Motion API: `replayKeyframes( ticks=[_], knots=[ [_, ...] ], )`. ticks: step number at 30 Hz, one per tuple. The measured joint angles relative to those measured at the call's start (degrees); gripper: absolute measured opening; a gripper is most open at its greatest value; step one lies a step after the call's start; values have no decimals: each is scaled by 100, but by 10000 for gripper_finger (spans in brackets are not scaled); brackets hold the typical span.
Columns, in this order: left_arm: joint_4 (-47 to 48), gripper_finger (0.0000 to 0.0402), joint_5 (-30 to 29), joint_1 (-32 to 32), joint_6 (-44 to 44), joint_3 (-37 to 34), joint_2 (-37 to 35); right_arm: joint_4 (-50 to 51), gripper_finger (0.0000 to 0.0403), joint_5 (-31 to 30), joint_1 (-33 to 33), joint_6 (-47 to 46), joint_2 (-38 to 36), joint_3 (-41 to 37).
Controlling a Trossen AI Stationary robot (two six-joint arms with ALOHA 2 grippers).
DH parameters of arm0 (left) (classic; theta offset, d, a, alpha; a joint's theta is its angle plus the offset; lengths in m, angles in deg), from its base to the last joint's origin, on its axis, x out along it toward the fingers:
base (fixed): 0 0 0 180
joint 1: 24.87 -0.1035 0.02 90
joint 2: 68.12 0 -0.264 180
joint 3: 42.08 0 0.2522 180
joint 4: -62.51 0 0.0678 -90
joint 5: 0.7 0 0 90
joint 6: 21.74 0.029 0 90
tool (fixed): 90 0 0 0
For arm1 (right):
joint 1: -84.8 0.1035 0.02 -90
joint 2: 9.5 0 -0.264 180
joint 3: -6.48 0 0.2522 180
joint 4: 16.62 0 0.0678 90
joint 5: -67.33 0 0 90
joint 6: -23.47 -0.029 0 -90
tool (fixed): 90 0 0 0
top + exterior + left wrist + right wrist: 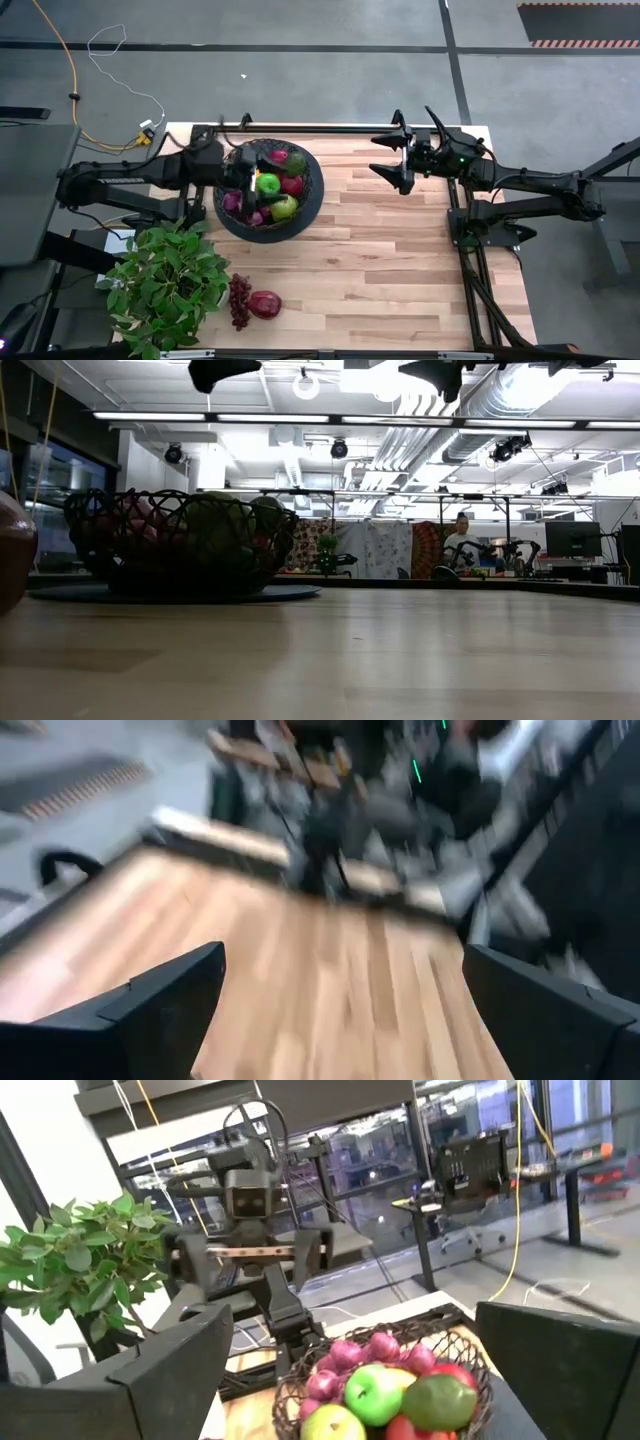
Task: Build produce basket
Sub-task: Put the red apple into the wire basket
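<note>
The basket (310, 195), a round black wire bowl, stands on the table's far left part and holds produce: green apples (268, 183), a red pomegranate (292, 185), small red onions (232, 201) and a dark green avocado (296, 160). In the right wrist view the basket (470, 1355) shows with the same produce. My left gripper (243, 176) hangs open above the basket's left part, clear of the fruit; its own view (340, 1010) shows bare wood between the fingers. My right gripper (392, 156) waits open and raised at the table's far right, pointing toward the basket.
A leafy potted plant (165, 285) stands at the near left corner. Beside it a dark grape bunch (238, 300) and a red pomegranate (264, 304) lie on the wood. The table's middle and near right show bare boards (400, 270). A person (461, 538) is far behind.
</note>
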Motion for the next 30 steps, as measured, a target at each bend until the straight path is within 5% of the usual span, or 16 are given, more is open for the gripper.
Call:
replayKeyframes(
  ticks=[8, 14, 30],
  knots=[
    [2615, 397, 1288, 500, 1117, 1299, 1420, 413, 397, -2, 0, -445, 2, 0],
    [3601, 397, 1062, 1270, 1277, 1881, 2583, 583, 397, -4, 0, -391, 0, 0],
    [3906, 397, 1046, 3356, -623, 2535, 4690, 1234, 397, -17, 0, 180, 0, 0]
  ],
)
